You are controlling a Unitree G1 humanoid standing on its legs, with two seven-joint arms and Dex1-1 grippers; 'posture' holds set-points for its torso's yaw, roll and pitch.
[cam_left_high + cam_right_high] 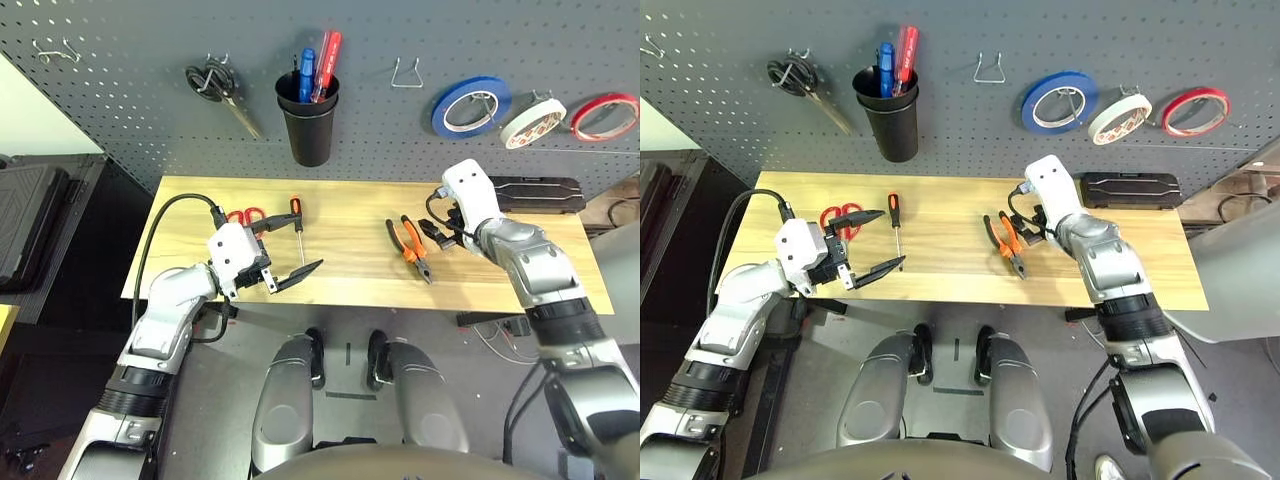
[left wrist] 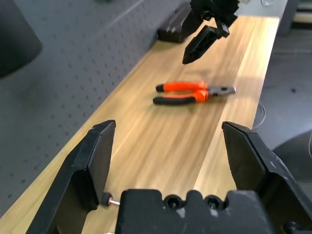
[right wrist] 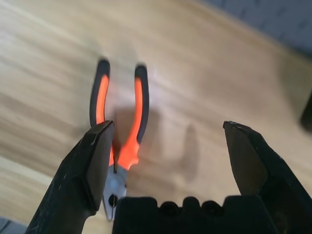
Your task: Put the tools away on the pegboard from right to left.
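Observation:
The pegboard (image 1: 120,110) fills the back wall. A cream-white tape roll (image 1: 533,122) hangs on it between a blue roll and a red roll. Orange-and-black pliers (image 1: 410,248) lie on the wooden table (image 1: 350,280), right of centre. My right gripper (image 1: 440,232) hovers open just to their right, nothing between its fingers; the pliers (image 3: 131,146) show beside one finger in the right wrist view. The slim screwdriver (image 1: 297,215) and the red-handled scissors (image 1: 245,215) lie at the table's left. My left gripper (image 1: 890,238) stands open and empty over the screwdriver's shaft.
On the pegboard hang black-handled scissors (image 1: 215,85), a black cup (image 1: 308,120) holding blue and red tools, an empty wire hook (image 1: 405,75), a blue tape roll (image 1: 470,105) and a red one (image 1: 605,115). A black case (image 1: 535,193) lies at the table's back right.

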